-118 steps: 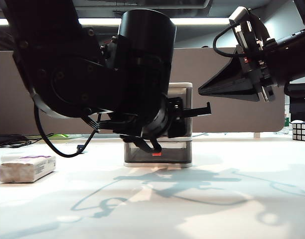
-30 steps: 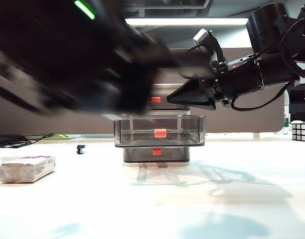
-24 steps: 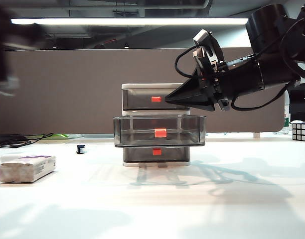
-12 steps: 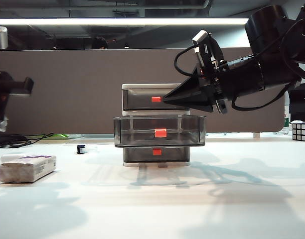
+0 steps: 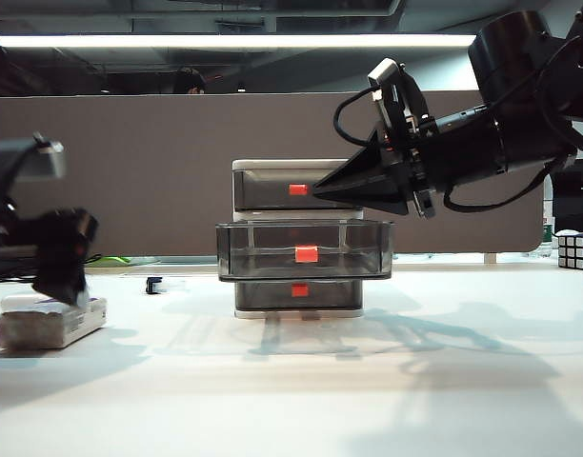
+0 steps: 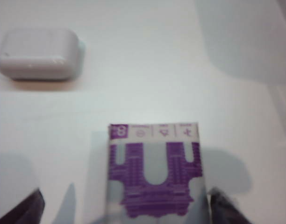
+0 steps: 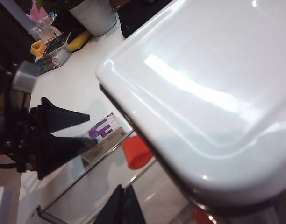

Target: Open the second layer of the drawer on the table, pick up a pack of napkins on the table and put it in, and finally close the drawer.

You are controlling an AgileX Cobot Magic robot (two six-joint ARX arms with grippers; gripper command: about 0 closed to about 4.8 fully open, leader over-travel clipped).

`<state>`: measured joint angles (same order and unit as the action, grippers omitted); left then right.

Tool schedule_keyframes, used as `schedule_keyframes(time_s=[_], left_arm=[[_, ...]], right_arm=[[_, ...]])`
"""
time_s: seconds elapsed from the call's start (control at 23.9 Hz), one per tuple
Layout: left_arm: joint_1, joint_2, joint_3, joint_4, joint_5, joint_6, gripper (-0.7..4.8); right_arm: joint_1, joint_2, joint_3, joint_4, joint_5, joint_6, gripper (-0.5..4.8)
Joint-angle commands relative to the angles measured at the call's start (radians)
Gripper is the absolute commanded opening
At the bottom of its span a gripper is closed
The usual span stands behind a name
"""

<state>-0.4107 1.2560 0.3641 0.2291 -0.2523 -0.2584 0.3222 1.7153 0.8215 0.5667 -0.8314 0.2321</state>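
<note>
The drawer [image 5: 301, 238] stands mid-table with the second layer [image 5: 306, 251], a smoky tray with a red handle, pulled out. The pack of napkins [image 5: 46, 324] lies at the far left of the table [image 5: 301, 400]. My left gripper [image 5: 61, 276] hangs just over it, blurred. In the left wrist view the left gripper [image 6: 123, 209] is open, its dark fingertips [image 6: 21, 210] on either side of the purple-printed pack of napkins [image 6: 154, 172]. My right gripper [image 5: 320, 190] is shut, empty, level with the top tray; the right gripper [image 7: 124, 205] hovers over the open tray beside the cabinet's white top [image 7: 203, 93].
A plain white rounded object [image 6: 40, 53] lies beyond the pack. A small black item [image 5: 155, 284] sits behind, left of the drawer. A Rubik's cube [image 5: 577, 250] stands at the far right. Cables [image 5: 34, 267] trail at the back left before the partition [image 5: 130, 171].
The second layer now stands pulled out. My left arm has swung from the drawer to the far left and dropped over the pack, jaws open. The right arm has shifted toward the drawer.
</note>
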Motion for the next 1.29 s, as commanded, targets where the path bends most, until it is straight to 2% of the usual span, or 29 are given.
schedule_keyframes(time_s=[0.04, 0.21, 0.29, 0.33, 0.46, 0.5, 0.58, 0.63, 0.96, 1.09, 1.29], left_arm=[[0.0, 0.091, 0.049, 0.028, 0.029, 0.027, 4.44], [0.0, 0.148, 0.082, 0.026, 0.029, 0.029, 4.3], [-0.001, 0.165, 0.096, 0.012, 0.029, 0.043, 3.54], [-0.001, 0.165, 0.096, 0.008, 0.029, 0.042, 3.35], [0.0, 0.165, 0.096, -0.005, 0.029, 0.044, 3.19], [0.0, 0.165, 0.095, -0.008, 0.029, 0.049, 2.88], [0.0, 0.166, 0.095, -0.01, 0.032, 0.069, 1.92], [0.0, 0.166, 0.095, -0.01, 0.032, 0.068, 1.79], [-0.001, 0.163, 0.096, 0.007, 0.032, 0.098, 1.77], [-0.019, 0.106, 0.096, 0.013, 0.045, 0.133, 1.77], [-0.082, -0.032, 0.098, 0.016, 0.076, 0.135, 1.73]], right_arm=[[0.001, -0.005, 0.005, 0.013, -0.005, 0.003, -0.05], [0.001, -0.005, 0.005, 0.014, -0.004, -0.001, -0.05], [0.001, -0.005, 0.005, 0.014, 0.0, -0.001, -0.05], [0.001, -0.005, 0.005, 0.014, 0.0, -0.001, -0.04], [-0.001, -0.005, 0.005, 0.014, 0.002, -0.001, -0.05], [-0.001, -0.005, 0.005, 0.014, 0.002, -0.001, -0.05], [-0.001, -0.005, 0.005, 0.014, 0.002, 0.0, -0.04], [-0.001, -0.005, 0.005, 0.014, 0.002, 0.0, -0.04], [-0.001, -0.005, 0.005, 0.014, 0.0, 0.0, -0.05], [-0.001, -0.005, 0.005, 0.014, -0.002, 0.0, -0.05], [-0.001, -0.011, 0.005, 0.032, -0.052, 0.005, -0.05]])
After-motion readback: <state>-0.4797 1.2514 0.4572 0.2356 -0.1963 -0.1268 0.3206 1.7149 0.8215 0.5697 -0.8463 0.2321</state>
